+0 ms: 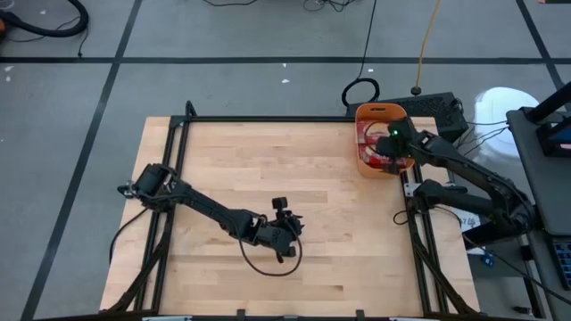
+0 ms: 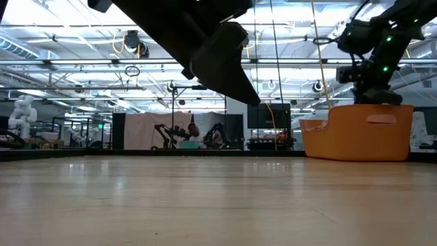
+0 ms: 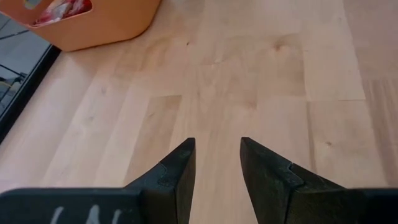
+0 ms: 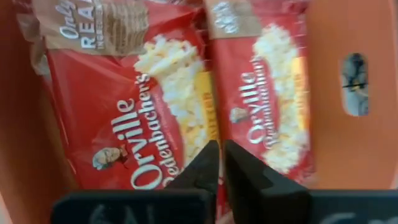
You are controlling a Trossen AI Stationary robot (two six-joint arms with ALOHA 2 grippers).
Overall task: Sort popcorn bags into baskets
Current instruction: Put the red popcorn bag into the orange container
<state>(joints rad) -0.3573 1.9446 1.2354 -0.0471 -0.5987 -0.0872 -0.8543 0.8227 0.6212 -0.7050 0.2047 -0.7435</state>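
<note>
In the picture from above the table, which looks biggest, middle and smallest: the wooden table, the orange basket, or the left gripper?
1. Table: by far the biggest, it fills the middle of the high view.
2. Orange basket: much smaller, at the table's far right corner.
3. Left gripper: looks a bit smaller than the basket, though it may sit nearer the camera.

Orange basket (image 2: 356,139) at the wooden table's (image 2: 205,198) far right, dark arm (image 2: 374,51) above.
</note>
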